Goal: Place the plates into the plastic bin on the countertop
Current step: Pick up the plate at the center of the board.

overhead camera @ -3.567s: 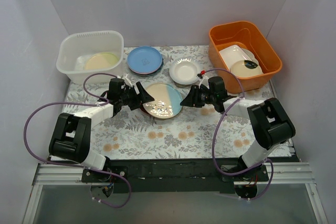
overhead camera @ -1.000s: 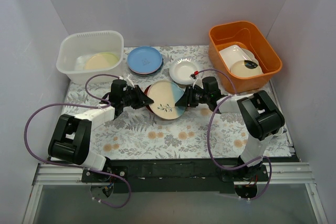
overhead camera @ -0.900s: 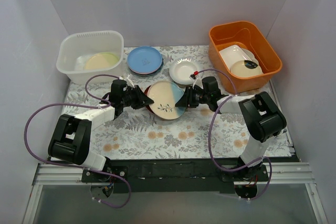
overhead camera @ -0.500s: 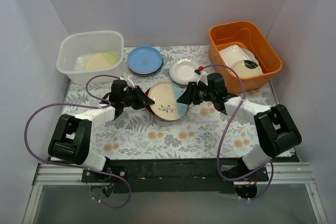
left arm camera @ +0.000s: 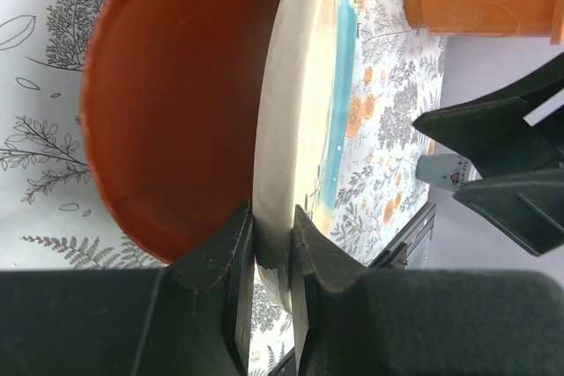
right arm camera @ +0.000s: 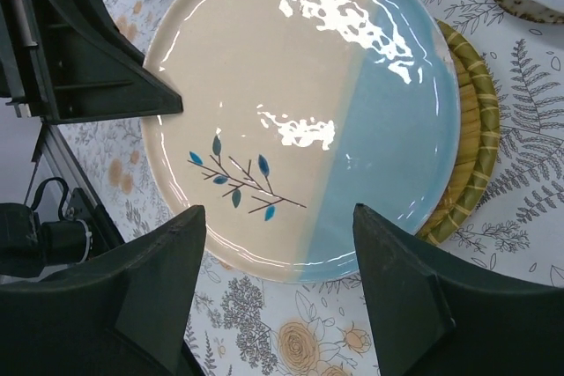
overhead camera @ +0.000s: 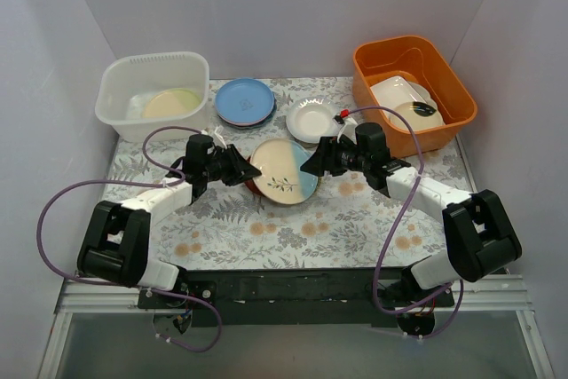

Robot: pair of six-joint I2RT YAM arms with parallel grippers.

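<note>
While the left hand (left arm camera: 271, 261) grips: its fingers are pressed onto the left rim of the plate (right arm camera: 300, 112), one on each face, so that edge tips up off the stack.
Right hand (overhead camera: 311, 164): spread wide, just beside the plate's right edge and gripping nothing; judged to be placed as a stop or second support.
Plate position: middle of the counter (overhead camera: 266, 237), tilted, left edge raised. You cannot tell whether the right edge rests on the stack.
Reason for tilt: a plate lying flat offers no edge to pinch, and raising one rim makes room for the lower finger.
Stack below: red plate (left arm camera: 176, 112), then yellow plate (right arm camera: 480, 147) with a striped rim.
Plate surface: glossy glaze, half cream and half pale blue, with a leaf sprig and a thin rounded rim. Expect it to slip in a pinch.
Bin (overhead camera: 156, 58): translucent white plastic with rounded corners and a wide rim, at the far left and well apart from the plate. One plate lies inside.
Waiting: blue plate (overhead camera: 245, 100) and small white scalloped plate (overhead camera: 312, 119), between the bin and the orange tub (overhead camera: 444, 130).
Next move, judged: lift clear, carry left, lower into the bin.
</note>
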